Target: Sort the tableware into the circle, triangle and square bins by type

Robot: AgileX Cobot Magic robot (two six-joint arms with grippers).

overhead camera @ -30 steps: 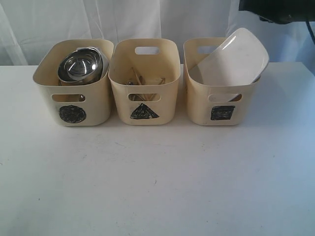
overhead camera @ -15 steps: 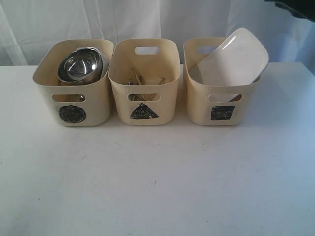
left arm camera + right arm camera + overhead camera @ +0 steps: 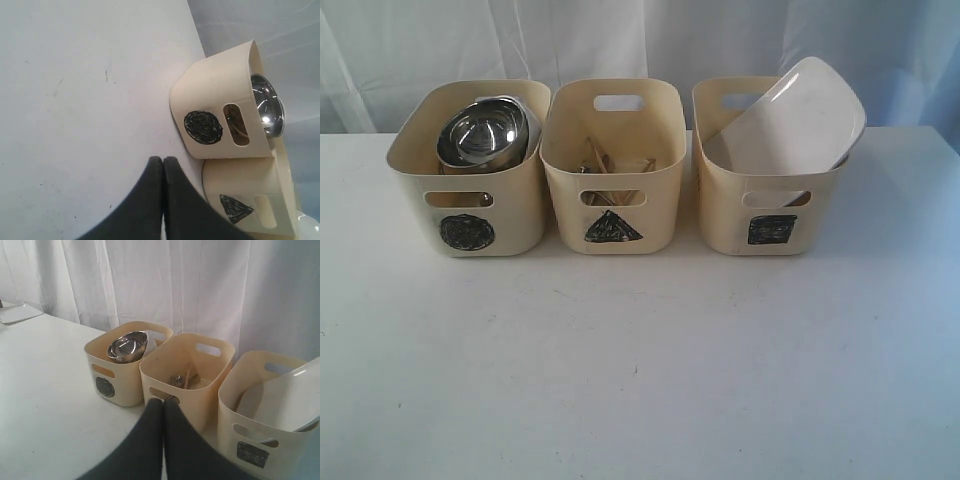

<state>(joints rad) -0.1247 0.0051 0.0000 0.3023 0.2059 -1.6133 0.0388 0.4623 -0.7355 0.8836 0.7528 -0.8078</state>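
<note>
While each wrist camera looks along its own arm, the left fingers point(image 3: 149, 192) are black and pressed together with nothing between them, hanging over the white desk point(image 3: 640, 380) near the front of the circle bin point(image 3: 415, 215). The right fingers point(image 3: 150, 432) are likewise pressed together and empty, raised above the desk and pointing toward the row of bins. Three matching cream plastic tubs with cut-out handles stand side by side along the back of the desk, each just beside the next. In the exterior view the circle bin is on the left and holds a steel bowl point(image 3: 482, 135), tilted with its mouth facing forward and reaching up to the tub's rim; a white rim shows just behind it. The triangle bin point(image 3: 565, 200) is in the middle, with wooden chopsticks point(image 3: 600, 160) lying inside among other utensils too small to name. The square bin point(image 3: 720, 215) is on the right, and a large white square plate point(image 3: 800, 120) leans tilted inside it, its upper corner rising above the rim. A white curtain point(image 3: 570, 40) hangs behind the desk.
</note>
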